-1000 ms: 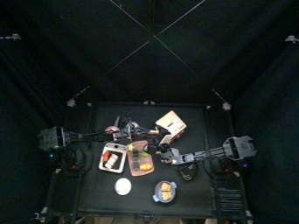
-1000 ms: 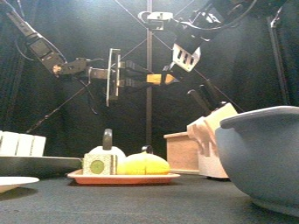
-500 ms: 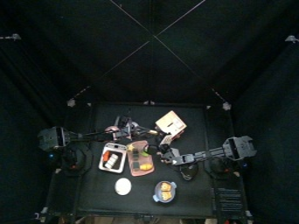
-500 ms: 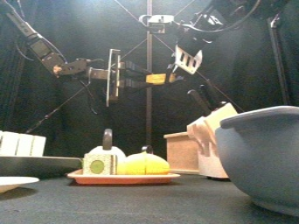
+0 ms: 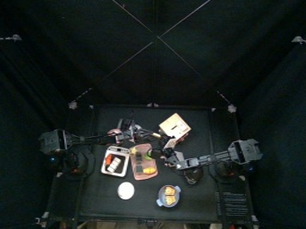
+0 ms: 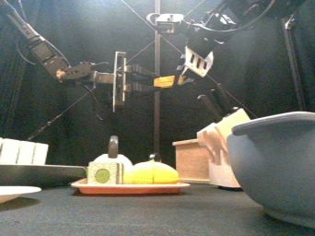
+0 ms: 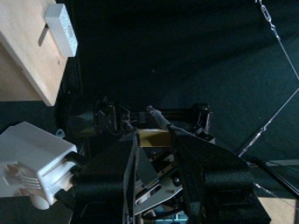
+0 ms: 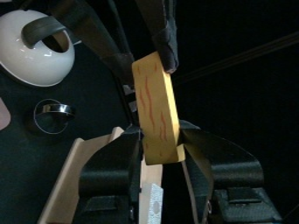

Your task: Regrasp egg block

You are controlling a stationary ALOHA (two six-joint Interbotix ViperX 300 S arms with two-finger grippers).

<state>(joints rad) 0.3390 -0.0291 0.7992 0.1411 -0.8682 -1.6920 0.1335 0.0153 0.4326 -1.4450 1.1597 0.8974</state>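
**A:** What sits nearest the front edge of the black bench [image 6: 135,217]?

**B:** On the right, a large grey-blue bowl [image 6: 278,159]. On the left, the rim of a white plate [image 6: 15,194]. Just behind them lies a flat orange tray [image 6: 129,187] carrying a yellow rounded block [image 6: 151,172] and a pale block with a dark ring handle [image 6: 109,166]. Further back on the right stands a light wooden box [image 6: 200,159] with a white piece leaning beside it.

**A:** And the egg block?

**B:** The flat yellow egg block [image 8: 158,109] is held in the air above the middle of the bench, between the two arms. In the front view it shows as a small yellow piece [image 6: 164,82] well above the tray.

**A:** Who holds it?

**B:** The right gripper [image 8: 162,140] has its jaws clamped on one end of the block. The left gripper [image 7: 153,150] reaches in from the other side, its jaws set around the block's far end [image 7: 156,136]; the dark tips meet that end in the right wrist view.

**A:** Anything beyond?

**B:** Only the black curtains [image 6: 246,64] and thin crossing cords.
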